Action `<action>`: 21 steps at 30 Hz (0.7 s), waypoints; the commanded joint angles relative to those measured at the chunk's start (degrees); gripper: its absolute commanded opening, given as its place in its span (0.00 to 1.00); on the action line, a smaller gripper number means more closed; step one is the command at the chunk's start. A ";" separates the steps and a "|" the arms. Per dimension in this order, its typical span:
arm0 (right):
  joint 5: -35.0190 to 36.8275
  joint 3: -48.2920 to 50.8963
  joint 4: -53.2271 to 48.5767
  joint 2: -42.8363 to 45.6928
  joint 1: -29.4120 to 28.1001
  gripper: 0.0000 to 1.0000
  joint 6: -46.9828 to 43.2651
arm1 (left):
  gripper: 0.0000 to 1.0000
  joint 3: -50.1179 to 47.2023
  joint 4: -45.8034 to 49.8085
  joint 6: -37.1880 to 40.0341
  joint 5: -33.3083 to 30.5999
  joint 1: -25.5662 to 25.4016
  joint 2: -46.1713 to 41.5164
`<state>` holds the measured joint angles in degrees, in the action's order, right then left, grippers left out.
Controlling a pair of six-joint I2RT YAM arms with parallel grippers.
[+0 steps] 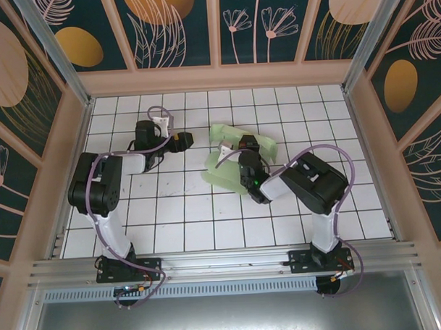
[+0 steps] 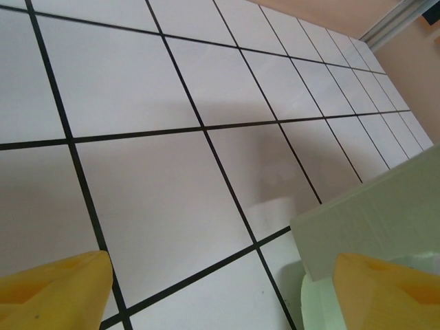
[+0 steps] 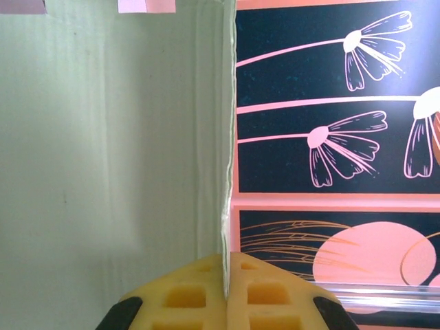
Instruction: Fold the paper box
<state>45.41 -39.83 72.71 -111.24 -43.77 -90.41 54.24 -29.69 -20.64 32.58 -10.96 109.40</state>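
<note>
Right claw (image 3: 225, 278) is clamped shut on a raised flap edge of the box (image 1: 221, 171), found at the centre of the tabletop (image 1: 171, 217) and judged only partly folded, while the left claw (image 2: 220, 302) is held open, empty.

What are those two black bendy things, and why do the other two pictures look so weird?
They are two robot arms, the left arm and the right arm, seen from a camera above. The other two pictures come from little cameras on their wrists. On the white tiled table lies a pale green paper box. The right arm's yellow jaws are shut on its edge, pinching it. The left arm's jaws are open near the box, holding nothing.
</note>
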 commanded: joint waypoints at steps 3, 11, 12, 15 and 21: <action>0.56 1.93 13.40 -3.43 -0.45 0.00 -2.93 | 0.78 5.80 2.34 3.61 2.68 -1.71 3.53; 1.48 3.62 23.59 -9.22 -0.35 0.00 -5.80 | 0.73 10.36 3.77 4.62 3.24 -3.75 7.16; 1.64 3.69 23.49 -9.46 -0.25 0.00 -5.38 | 0.73 10.97 4.20 5.10 3.40 -3.99 7.68; 1.57 3.91 22.48 -9.27 -0.18 0.00 -3.87 | 0.72 12.60 5.13 6.75 4.20 -4.65 9.06; 1.00 4.33 17.68 -7.37 0.00 0.00 -0.07 | 0.64 16.20 6.05 8.20 7.76 -6.08 12.41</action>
<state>45.60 -36.21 90.19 -119.83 -43.88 -94.06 67.90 -24.91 -14.57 37.08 -16.23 119.92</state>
